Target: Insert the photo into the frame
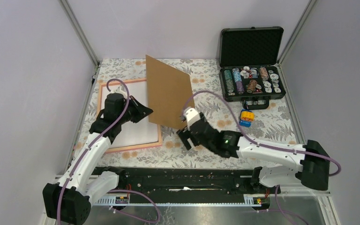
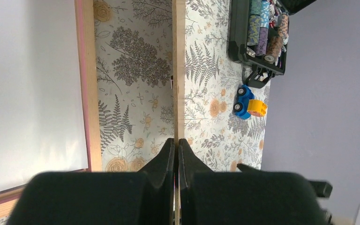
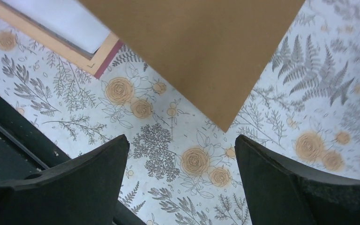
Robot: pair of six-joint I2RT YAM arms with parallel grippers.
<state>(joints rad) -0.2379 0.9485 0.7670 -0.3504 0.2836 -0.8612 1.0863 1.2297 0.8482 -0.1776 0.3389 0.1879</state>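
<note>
The pink-bordered frame point(image 1: 136, 146) lies flat at the left of the table. A white sheet point(image 1: 132, 123), the photo's back, lies inside its border; the printed side does not show. My left gripper point(image 1: 147, 111) is shut on the left edge of the brown backing board point(image 1: 168, 91), holding it tilted up above the table right of the frame. In the left wrist view the fingertips point(image 2: 169, 149) clamp the board, seen edge-on point(image 2: 178, 70), with the frame's border point(image 2: 88, 84) to the left. My right gripper point(image 1: 185, 138) is open and empty, below the board's lower corner point(image 3: 225, 119).
An open black case point(image 1: 252, 96) holding poker chips stands at the back right. A blue and orange toy car point(image 1: 246, 117) sits in front of it. A black rail point(image 1: 183, 180) runs along the near edge. Flowered cloth covers the table.
</note>
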